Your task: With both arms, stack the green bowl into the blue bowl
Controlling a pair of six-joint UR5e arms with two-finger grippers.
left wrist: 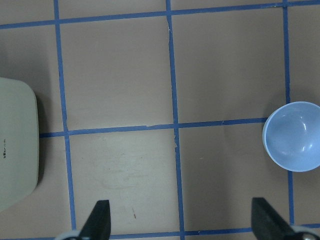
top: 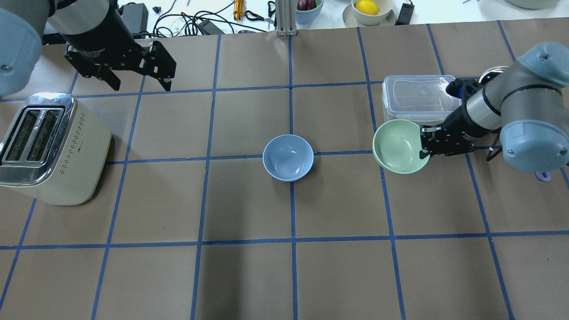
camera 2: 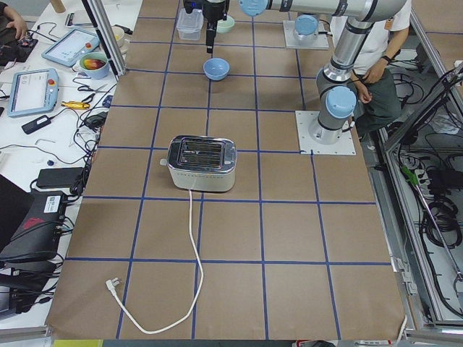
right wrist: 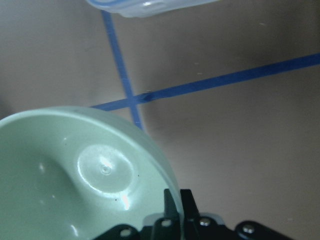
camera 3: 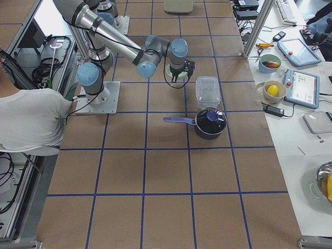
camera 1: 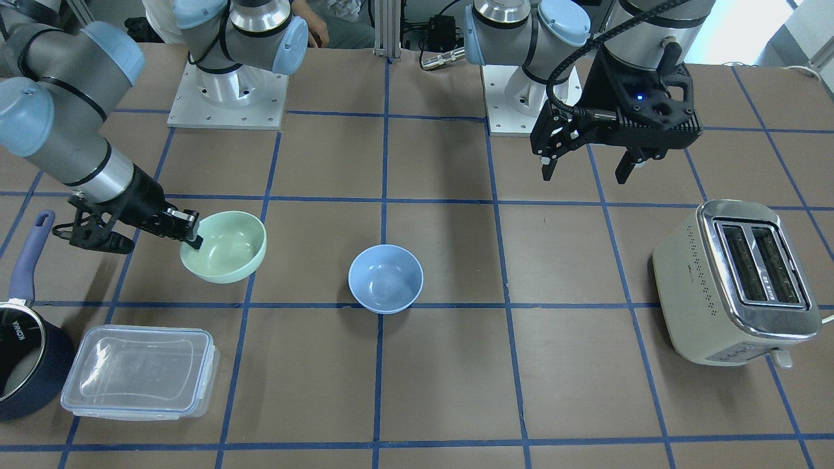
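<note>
While my right gripper (camera 1: 193, 236) pinches the rim of the green bowl (camera 1: 228, 251), one finger inside and one outside, the bowl hangs tilted near the clear lidded container (camera 1: 140, 371) and the dark saucepan (camera 1: 26, 352), well apart from the blue bowl (camera 1: 386, 279). That blue bowl sits upright on a taped line at the table's middle. My left gripper (camera 1: 586, 170) hovers above the table, jaws spread wide and holding nothing, with the cream toaster (camera 1: 736, 280) off to its side.
</note>
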